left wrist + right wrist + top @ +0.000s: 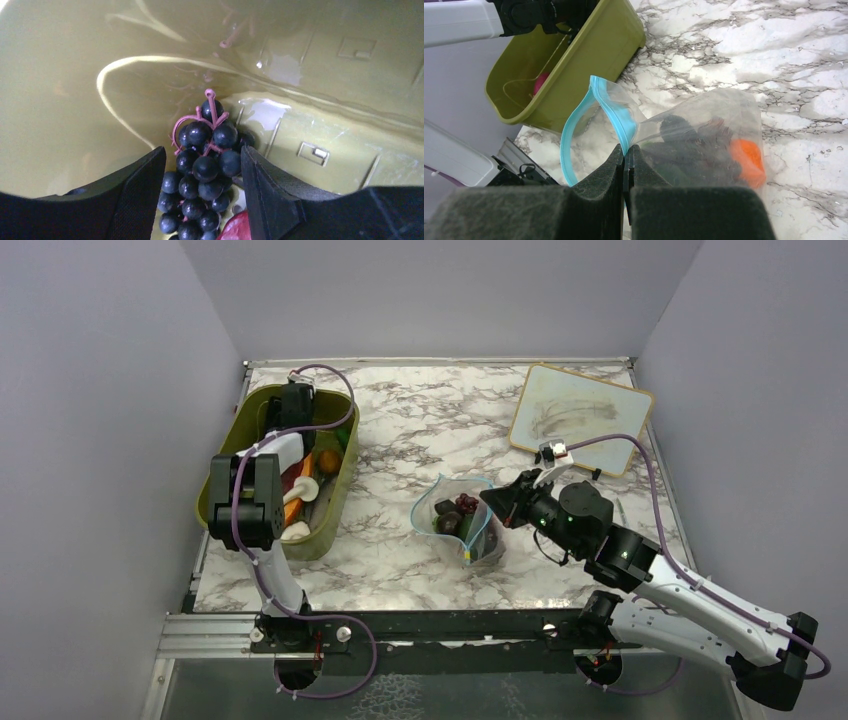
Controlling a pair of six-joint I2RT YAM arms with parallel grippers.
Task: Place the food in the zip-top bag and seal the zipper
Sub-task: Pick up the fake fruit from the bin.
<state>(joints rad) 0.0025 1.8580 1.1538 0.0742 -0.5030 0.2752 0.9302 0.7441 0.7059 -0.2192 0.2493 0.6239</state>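
The clear zip-top bag [470, 540] lies mid-table with its mouth held open. Its teal zipper [572, 120] curves in a loop. Dark red and purple food [458, 512] and an orange piece [748, 155] lie inside it. My right gripper [625, 147] is shut on the bag's mouth edge at the zipper; it also shows in the top view [494, 500]. My left gripper [202, 150] is down in the olive-green tub [222, 472], open, with one finger on each side of a dark purple grape bunch [205, 170]. A red piece [237, 230] lies beside the grapes.
The tub also holds orange [328, 460] and white [306, 490] food pieces, partly hidden by my left arm. A white board [580, 418] lies at the back right. Grey walls close in three sides. A metal rail [400, 625] runs along the near edge.
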